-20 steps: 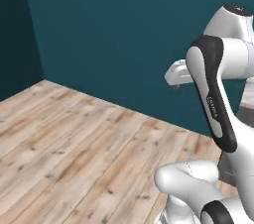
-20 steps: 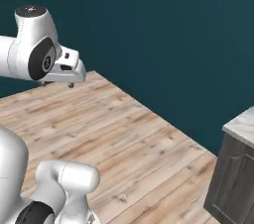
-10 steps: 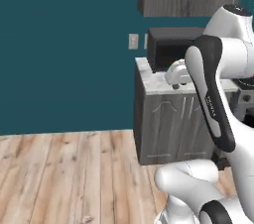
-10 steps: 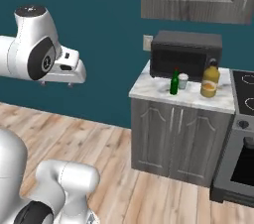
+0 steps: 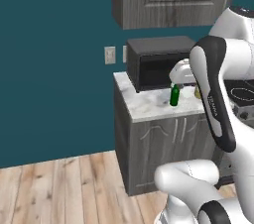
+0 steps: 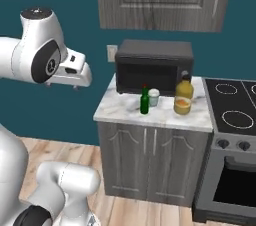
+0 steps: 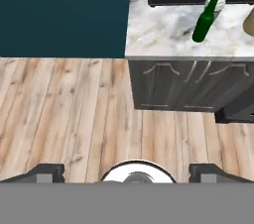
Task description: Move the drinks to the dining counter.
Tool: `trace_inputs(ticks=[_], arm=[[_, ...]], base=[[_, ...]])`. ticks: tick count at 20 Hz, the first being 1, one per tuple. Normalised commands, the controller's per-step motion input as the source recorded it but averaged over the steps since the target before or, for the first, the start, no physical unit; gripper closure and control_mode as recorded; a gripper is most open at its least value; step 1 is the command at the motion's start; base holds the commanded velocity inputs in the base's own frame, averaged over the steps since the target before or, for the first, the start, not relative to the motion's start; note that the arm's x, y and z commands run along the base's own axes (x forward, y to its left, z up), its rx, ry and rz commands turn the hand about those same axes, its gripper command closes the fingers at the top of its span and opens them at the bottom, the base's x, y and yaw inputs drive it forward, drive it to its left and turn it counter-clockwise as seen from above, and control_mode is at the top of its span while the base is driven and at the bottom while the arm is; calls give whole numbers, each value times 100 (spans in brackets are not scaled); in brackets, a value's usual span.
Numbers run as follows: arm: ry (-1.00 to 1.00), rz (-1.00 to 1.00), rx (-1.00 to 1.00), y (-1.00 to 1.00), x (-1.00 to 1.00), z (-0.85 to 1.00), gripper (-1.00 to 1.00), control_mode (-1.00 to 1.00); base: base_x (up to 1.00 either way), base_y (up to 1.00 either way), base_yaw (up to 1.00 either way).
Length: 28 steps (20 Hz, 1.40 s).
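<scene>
**Drinks not yet collected; nothing held**

The task is judged to be at its very start. Two drinks are seen standing on the small marble worktop [image 6: 150,112], in front of the black microwave [image 6: 154,66]: the small dark-green bottle [image 6: 144,101] with a red cap and an amber container [image 6: 183,97] with a black cap. A small white cup [image 6: 153,97] is placed just behind the green bottle. Whether the amber one is the tall amber bottle cannot be made out, and the dining counter cannot be found in these views.

The gripper [image 7: 126,171] is held high above the wooden floor [image 7: 64,114], well apart from the worktop, with its jaws spread wide and nothing between them. No bottle is touched. Each drink is still to be picked up and carried across, so the whole of the work is judged to remain.
</scene>
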Motion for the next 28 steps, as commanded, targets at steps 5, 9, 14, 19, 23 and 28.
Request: trace_inputs(ticks=[5,9,14,19,23,28], arm=[[0,0,0,0,0,0,-100,100],[0,0,0,0,0,0,-100,100],[0,0,0,0,0,0,-100,100],[0,0,0,0,0,0,-100,100],[0,0,0,0,0,0,-100,100],[0,0,0,0,0,0,-100,100]], base=[[79,-58,-3],[30,-53,-25],[11,-15,-30],[58,19,-11],[31,-59,0],[13,-79,0]])
